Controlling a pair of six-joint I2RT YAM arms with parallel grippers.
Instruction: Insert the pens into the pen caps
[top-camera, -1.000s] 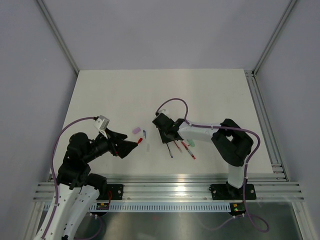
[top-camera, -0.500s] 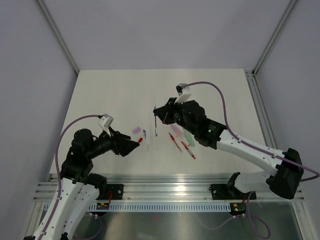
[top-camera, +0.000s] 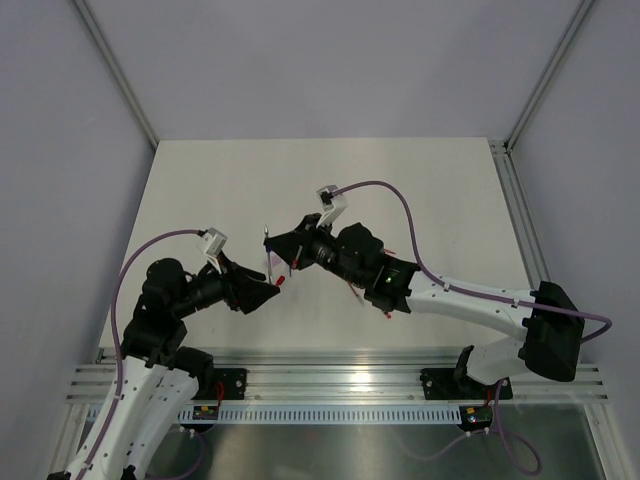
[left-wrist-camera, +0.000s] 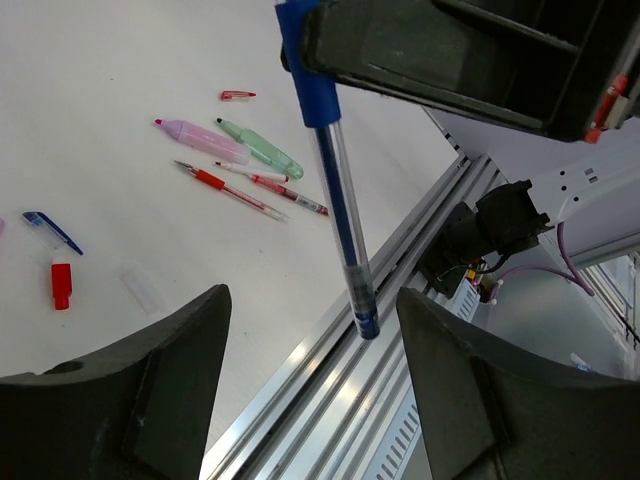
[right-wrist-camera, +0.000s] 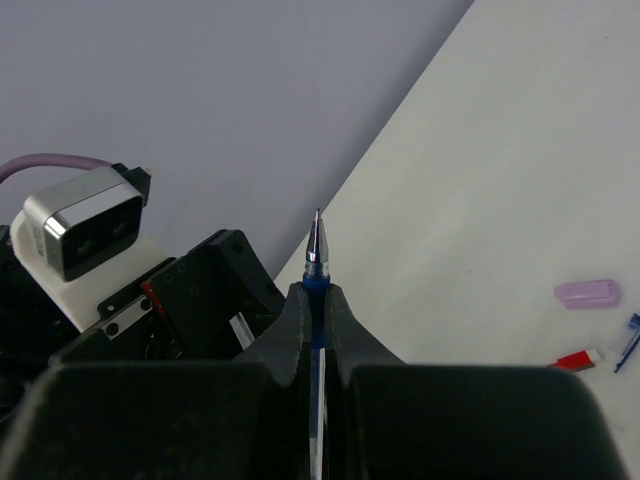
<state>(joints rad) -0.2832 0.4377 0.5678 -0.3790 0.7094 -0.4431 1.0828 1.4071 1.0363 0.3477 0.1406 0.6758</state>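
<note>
- Jaws of left gripper (top-camera: 262, 290) wide apart, nothing in them; it sits just left of red cap (top-camera: 281, 282).
- Blue cap (left-wrist-camera: 45, 228) just beyond red cap, clear cap (left-wrist-camera: 140, 290) beside it, pink cap (right-wrist-camera: 587, 292) near.
- Blue pen (left-wrist-camera: 340, 200) is off the table, above red cap. In left wrist view we see it btwn that gripper's fingers, apart from both.
- Right gripper (right-wrist-camera: 317, 292) clamped tight on blue pen near its writing tip; barrel sticks out the other side.
- Well right of red cap, we count pink marker (left-wrist-camera: 200, 137), green marker (left-wrist-camera: 258, 147) and three red pens (left-wrist-camera: 232, 192) lying in a bunch.
</note>
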